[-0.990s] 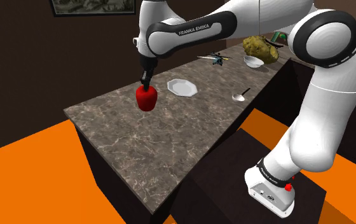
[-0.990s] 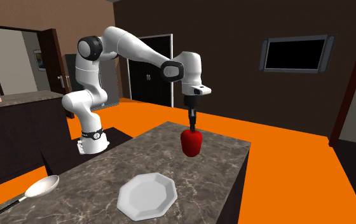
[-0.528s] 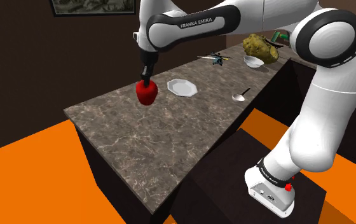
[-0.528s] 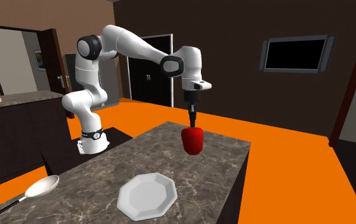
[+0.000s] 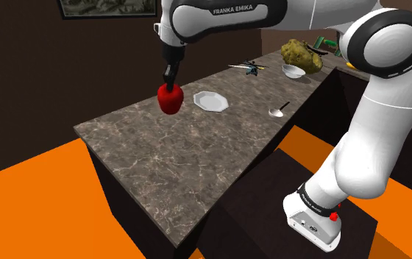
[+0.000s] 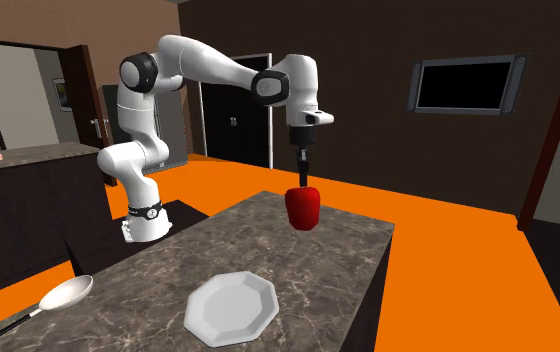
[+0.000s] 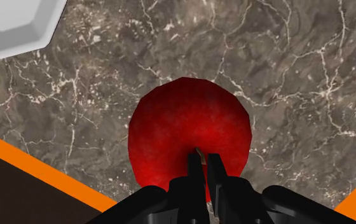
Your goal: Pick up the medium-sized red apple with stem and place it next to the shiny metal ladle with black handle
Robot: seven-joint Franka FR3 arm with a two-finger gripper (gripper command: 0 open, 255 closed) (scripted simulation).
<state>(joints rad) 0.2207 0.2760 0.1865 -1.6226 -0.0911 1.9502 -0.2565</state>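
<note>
A red apple [image 5: 171,100] hangs above the marble counter [image 5: 168,154], lifted off its surface. My black gripper [image 5: 169,81] is shut on the apple's stem, directly above the fruit. In the second exterior view the apple [image 6: 303,208] dangles under the gripper [image 6: 304,180] near the counter's far end. The wrist view has the fingers [image 7: 196,167] pinched together over the top of the apple [image 7: 183,130]. The metal ladle [image 5: 278,110] with a black handle lies on the counter toward the shoulder view's right; the ladle [image 6: 53,296] sits at the lower left of the second exterior view.
A white octagonal plate [image 5: 211,101] rests on the counter between apple and ladle. Farther back stand a white bowl [image 5: 293,71], a lumpy yellow-brown object [image 5: 302,54] and a small dark object [image 5: 252,68]. Orange floor [image 5: 43,199] surrounds the counter.
The gripper has risen with the apple in it; the apple now hangs higher above the counter than a second ago.
</note>
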